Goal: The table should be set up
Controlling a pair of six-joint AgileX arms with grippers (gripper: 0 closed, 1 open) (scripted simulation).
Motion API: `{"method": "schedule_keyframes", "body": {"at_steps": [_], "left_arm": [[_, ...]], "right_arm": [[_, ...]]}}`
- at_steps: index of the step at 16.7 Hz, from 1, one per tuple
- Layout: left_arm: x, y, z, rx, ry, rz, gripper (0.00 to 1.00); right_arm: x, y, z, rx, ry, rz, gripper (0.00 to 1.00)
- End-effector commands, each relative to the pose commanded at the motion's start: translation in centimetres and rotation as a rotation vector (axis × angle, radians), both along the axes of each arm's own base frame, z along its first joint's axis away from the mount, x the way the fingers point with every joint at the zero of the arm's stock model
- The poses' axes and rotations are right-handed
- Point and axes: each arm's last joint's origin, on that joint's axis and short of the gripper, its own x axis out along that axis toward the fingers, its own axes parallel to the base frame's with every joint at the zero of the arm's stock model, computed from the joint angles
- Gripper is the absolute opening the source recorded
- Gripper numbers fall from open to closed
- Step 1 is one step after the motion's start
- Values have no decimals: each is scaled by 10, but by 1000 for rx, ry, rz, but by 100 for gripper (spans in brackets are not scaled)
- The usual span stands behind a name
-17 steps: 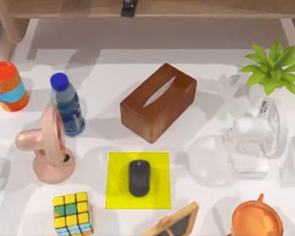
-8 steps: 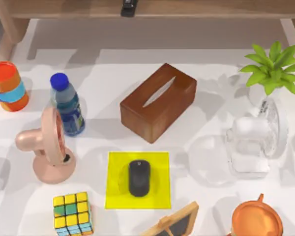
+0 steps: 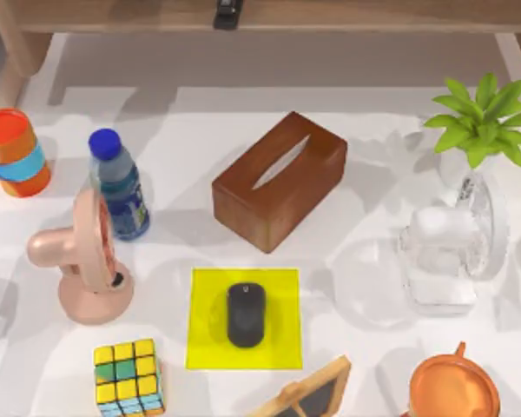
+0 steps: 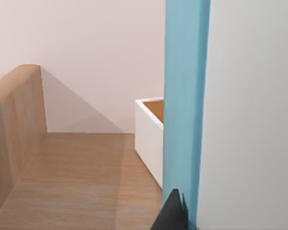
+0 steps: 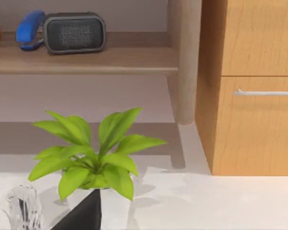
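The white table (image 3: pixel 373 148) spreads under a yellow mat (image 3: pixel 282 343) holding a black mouse (image 3: pixel 246 314); behind the mat sits a brown tissue box (image 3: pixel 280 180). My grippers' state I cannot tell.

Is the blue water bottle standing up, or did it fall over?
Standing up. From above, the blue water bottle shows its round blue cap over the body, with its base on the table beside the pink fan.

A dark fingertip of the left AgileX gripper (image 4: pixel 173 213) and one of the right gripper (image 5: pixel 84 215) edge into their wrist views.
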Motion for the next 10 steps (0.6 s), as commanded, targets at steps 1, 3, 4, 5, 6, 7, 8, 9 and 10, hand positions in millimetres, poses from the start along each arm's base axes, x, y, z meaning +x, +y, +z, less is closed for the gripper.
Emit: {"method": "schedule_keyframes", "body": {"at_steps": [1, 3, 4, 5, 6, 7, 8, 9, 10], "left_arm": [[-6, 1, 3, 0, -1, 1, 0], [-21, 2, 10, -2, -5, 2, 0], [-28, 2, 12, -1, -3, 2, 0], [-33, 2, 13, -1, -1, 3, 0], [-35, 2, 13, 0, 0, 3, 0], [-35, 2, 13, 0, 0, 3, 0], [-35, 2, 13, 0, 0, 3, 0], [-33, 4, 13, 1, -1, 8, 0], [-33, 4, 13, 1, -1, 8, 0]], "right_arm": [[0, 0, 0, 0, 0, 0, 100], [0, 0, 0, 0, 0, 0, 100], [0, 0, 0, 0, 0, 0, 100], [0, 0, 0, 0, 0, 0, 100], [0, 0, 0, 0, 0, 0, 100], [0, 0, 0, 0, 0, 0, 100], [0, 0, 0, 0, 0, 0, 100], [0, 0, 0, 0, 0, 0, 100], [0, 0, 0, 0, 0, 0, 100]]}}
